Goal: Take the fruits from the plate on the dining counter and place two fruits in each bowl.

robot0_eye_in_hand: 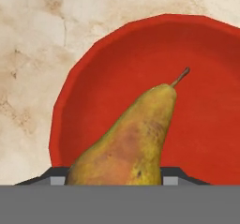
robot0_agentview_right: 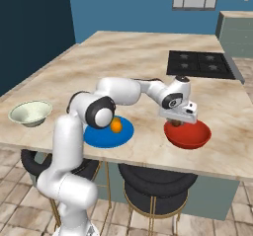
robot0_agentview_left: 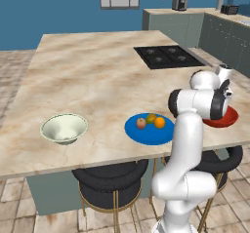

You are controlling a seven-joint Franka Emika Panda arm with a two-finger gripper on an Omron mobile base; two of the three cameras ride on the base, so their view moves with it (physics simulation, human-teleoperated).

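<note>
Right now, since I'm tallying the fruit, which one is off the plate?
The brown-green pear, clamped in the gripper above the red bowl; the apple, orange and green-yellow fruit sit on the blue plate.

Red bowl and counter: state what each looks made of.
Red bowl: looks like glazed ceramic or hard plastic, judging by its smooth, glossy, even red surface. Counter: looks like polished marble or stone, beige with brown veining.
</note>
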